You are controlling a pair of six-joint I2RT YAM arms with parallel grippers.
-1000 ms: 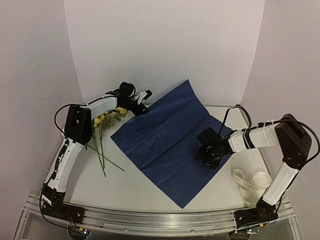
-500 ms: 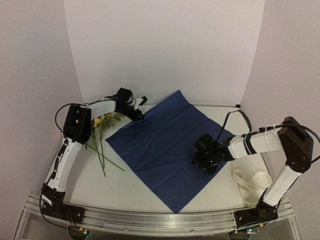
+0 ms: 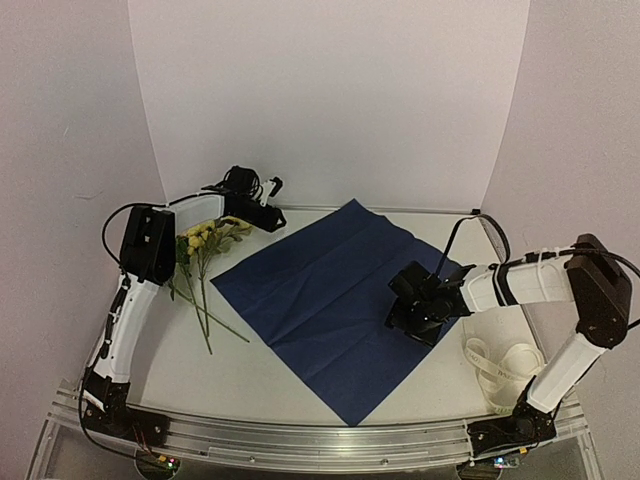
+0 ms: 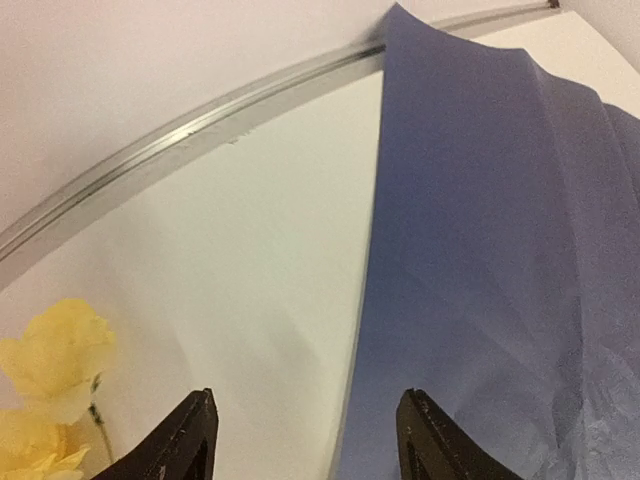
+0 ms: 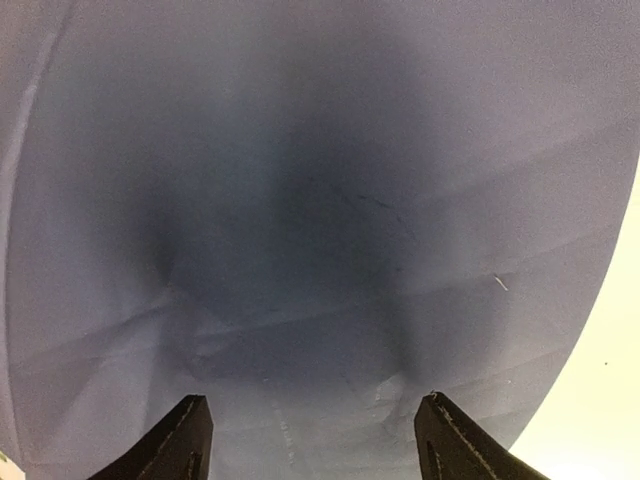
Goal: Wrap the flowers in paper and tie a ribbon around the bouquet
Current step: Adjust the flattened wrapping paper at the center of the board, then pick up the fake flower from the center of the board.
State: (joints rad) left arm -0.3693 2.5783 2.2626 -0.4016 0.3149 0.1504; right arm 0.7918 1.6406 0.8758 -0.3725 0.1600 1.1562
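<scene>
paper [image 3: 320, 290], a dark blue creased sheet, lies flat on the white table [image 3: 270, 375] turned like a diamond, one corner toward the back wall and one toward the front edge. the flowers [image 3: 205, 250] lie on the table just left of the sheet, yellow blossoms toward the back and thin stems toward the front, none of them on the paper. the left gripper [image 4: 308, 398] hangs over the sheet's upper left edge with its fingers well apart and nothing between them; a yellow blossom [image 4: 60, 345] shows beside its left finger. the right gripper [image 5: 312, 400] is low over the paper near its right corner, fingers spread and empty; whether the tips touch the sheet i cannot tell. the ribbon [image 3: 500, 365] sits in loose cream loops right of the paper, near the right arm's base.
</scene>
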